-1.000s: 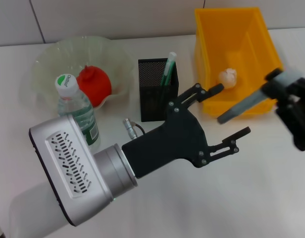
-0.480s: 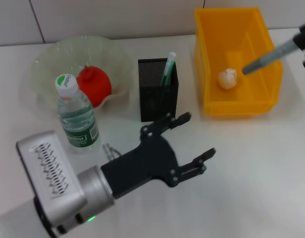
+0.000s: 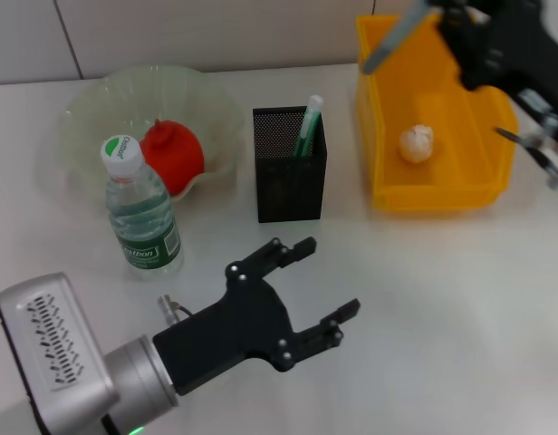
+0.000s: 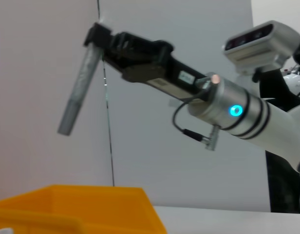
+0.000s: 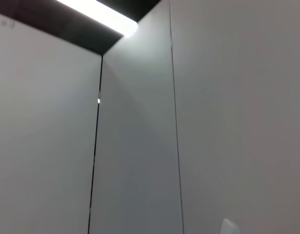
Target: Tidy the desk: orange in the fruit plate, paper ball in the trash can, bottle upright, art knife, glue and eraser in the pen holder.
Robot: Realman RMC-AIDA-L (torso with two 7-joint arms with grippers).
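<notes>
The right gripper (image 3: 439, 9) is clamped on the grey art knife (image 3: 394, 37), raised above the yellow trash can (image 3: 385, 181), likely for carrying toward the pen holder (image 3: 289, 190). The left gripper (image 3: 326, 283) hangs spread wide and empty over the desk (image 3: 460, 317), drawing back toward the near left.

- White desk top (image 3: 460, 308), bare at the near right.
- Pale wall panels (image 3: 216, 32) behind the desk, split by a dark vertical seam (image 4: 107, 122).
- Bright ceiling light strip (image 5: 99, 14) above wall panels.
</notes>
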